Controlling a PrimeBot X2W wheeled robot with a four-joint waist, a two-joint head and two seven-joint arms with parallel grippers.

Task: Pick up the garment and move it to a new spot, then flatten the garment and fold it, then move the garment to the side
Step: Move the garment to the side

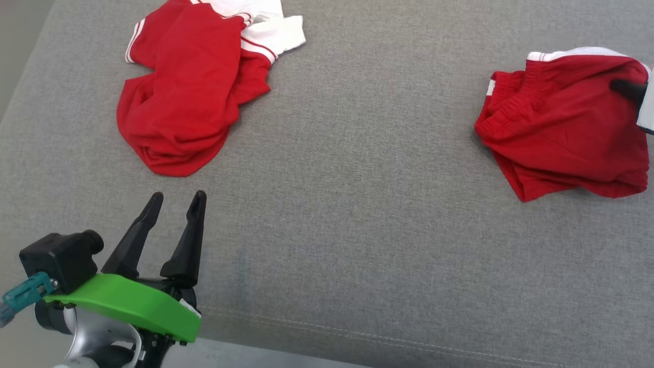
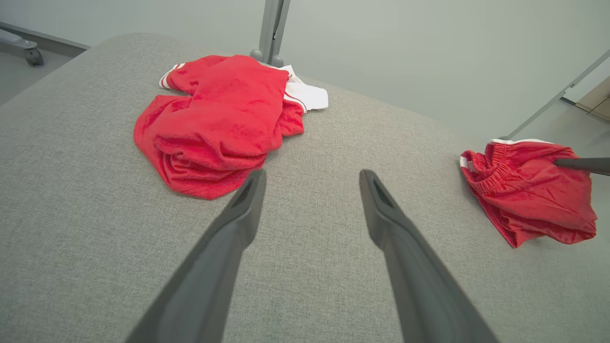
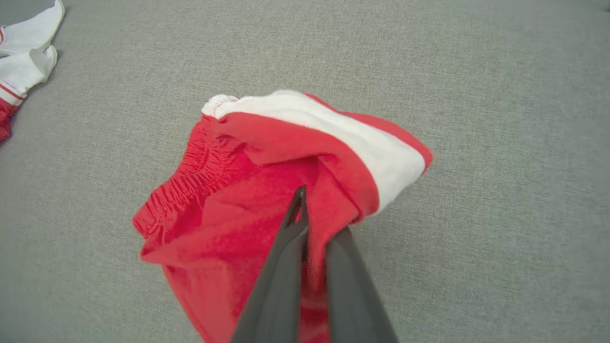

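The garment, a pair of red shorts (image 1: 562,128) with an elastic waist and a white band, lies bunched at the right of the grey padded surface (image 1: 357,214). My right gripper (image 1: 631,89) is shut on a fold of the shorts (image 3: 238,190) near the white band; in the right wrist view the gripper (image 3: 317,219) has red cloth pinched between its fingers. The shorts (image 2: 529,195) also sit at the right of the left wrist view. My left gripper (image 1: 178,197) stands open at the lower left with nothing between its fingers (image 2: 238,224).
A second crumpled red and white garment (image 1: 189,92) lies at the far left, just beyond my left gripper (image 2: 312,175). The surface's stitched front edge (image 1: 357,337) runs along the bottom. Grey metal poles (image 2: 271,28) stand behind the surface.
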